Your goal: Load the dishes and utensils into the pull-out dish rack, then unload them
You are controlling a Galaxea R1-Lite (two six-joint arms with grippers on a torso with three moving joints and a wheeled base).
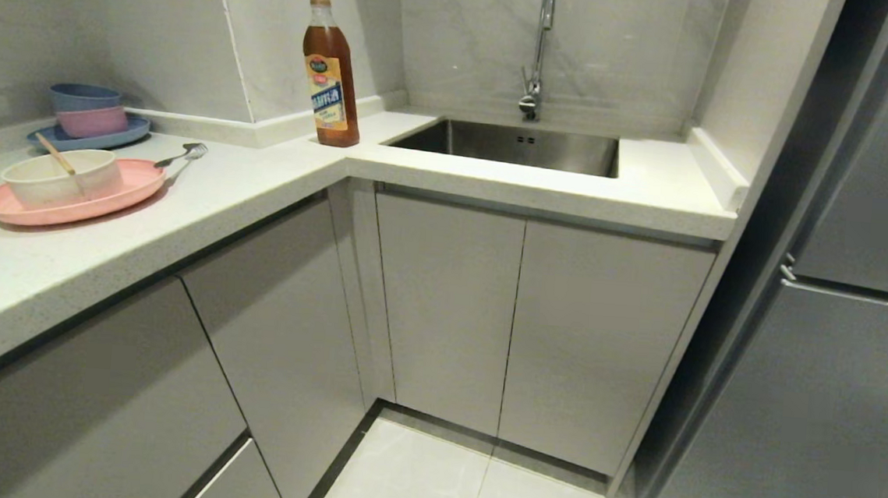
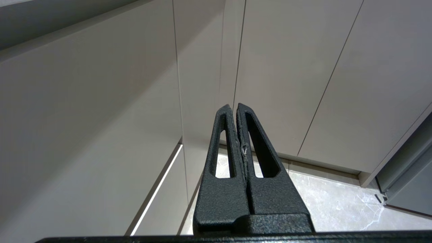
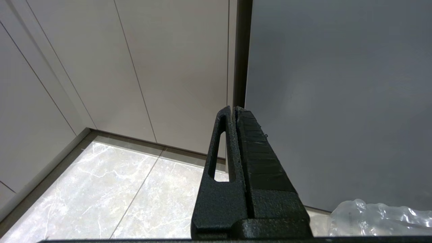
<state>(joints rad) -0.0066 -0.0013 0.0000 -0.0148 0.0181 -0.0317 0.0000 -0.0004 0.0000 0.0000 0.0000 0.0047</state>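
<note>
**Both arms parked, dishes waiting on the counter**

At the left of the head view you have the pink plate (image 1: 72,196) on the counter (image 1: 260,189), with the cream bowl (image 1: 62,178) on it, the chopsticks (image 1: 56,154) resting in the bowl and the spoon (image 1: 182,156) on the plate's rim. The left gripper (image 2: 234,107) and right gripper (image 3: 233,108) hang low before the cabinet doors (image 1: 516,332), fingers clenched on nothing.
</note>
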